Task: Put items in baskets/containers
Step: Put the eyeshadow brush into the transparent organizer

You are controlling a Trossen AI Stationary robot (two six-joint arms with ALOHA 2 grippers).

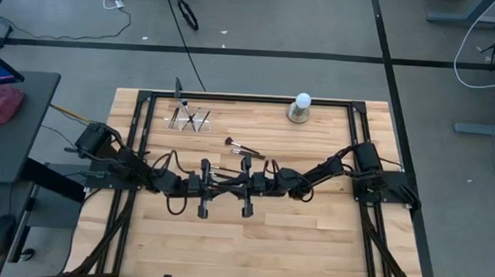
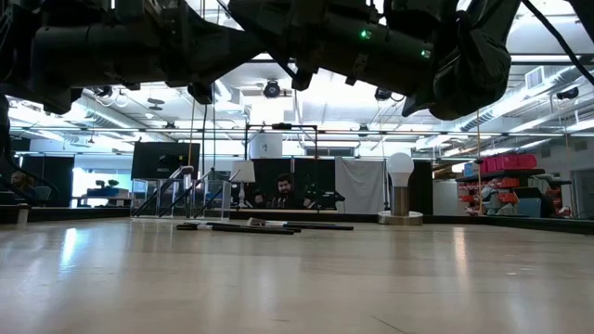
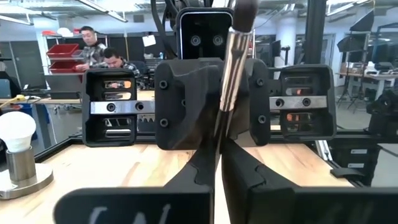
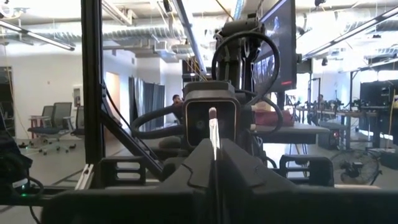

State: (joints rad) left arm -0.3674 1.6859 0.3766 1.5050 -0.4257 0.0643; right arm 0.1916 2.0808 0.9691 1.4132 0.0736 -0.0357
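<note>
Left gripper (image 1: 204, 187): mid-table, facing the other arm. You have its fingers pressed together on a makeup brush (image 3: 233, 68), which stands up between them in the left wrist view.
Held brush: black handle below, silvery ferrule and dark bristle head above. It looks light and stiff along the shaft, so a thin smooth handle like this can swivel or slide in the pinch.
Where to hold: keep your grip on the handle or the ferrule, never on the bristles, which are soft and will splay.
Right gripper (image 1: 247, 188): just beside the left one, nose to nose. Its fingers sit almost closed around the same thin brush; whether they are gripping or letting go you cannot tell from these views.
Clear holder (image 1: 189, 118): toward the table's far left part, well apart from both grippers, with a few brushes already standing in it. Judge it light and easy to tip, so lower the brush in gently.
Loose brushes (image 1: 243, 147): lying flat on the wood between the grippers and the far edge, near the middle.
White ball on grey base (image 1: 300, 108): far side, to the right; leave it alone.
</note>
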